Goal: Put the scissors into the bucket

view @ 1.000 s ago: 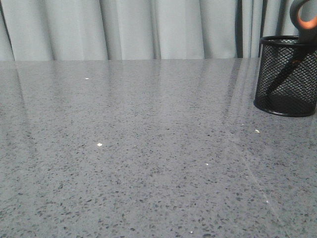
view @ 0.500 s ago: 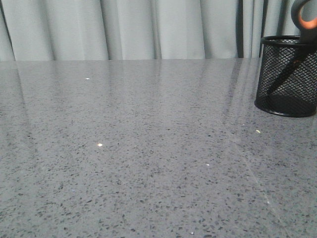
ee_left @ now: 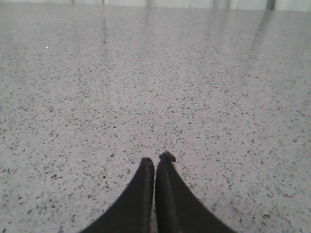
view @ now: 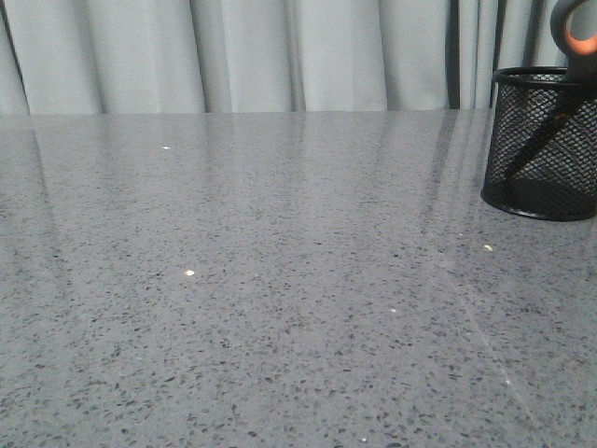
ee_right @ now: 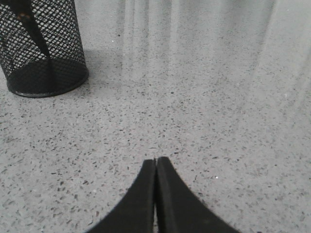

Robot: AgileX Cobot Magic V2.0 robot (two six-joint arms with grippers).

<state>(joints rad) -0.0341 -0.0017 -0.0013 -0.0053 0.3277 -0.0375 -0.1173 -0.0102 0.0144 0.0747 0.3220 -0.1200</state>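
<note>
Left gripper (ee_left: 155,162): jaws fully closed, fingertips pressed together, nothing between them, positioned over bare desk (ee_left: 146,87). Right gripper (ee_right: 156,162): jaws likewise pressed together and holding nothing, with the bucket (ee_right: 43,46) well apart from them.

The bucket (view: 543,142) stands upright on the far right of the desk, cut by the frame edge in the front view. The scissors (view: 571,28) are inside it, blades down and leaning; an orange-lined finger loop projects above the rim, and the dark blades show through the mesh. In the right wrist view the scissors (ee_right: 35,30) appear as a dark slanted bar behind the mesh.

Compared with the frame one second earlier, the bucket and scissors sit very slightly farther right in the front view; the desk specks are shifted the same way.

The desk is a glossy grey speckled surface. Pale grey curtains (view: 242,51) hang behind its far edge.
</note>
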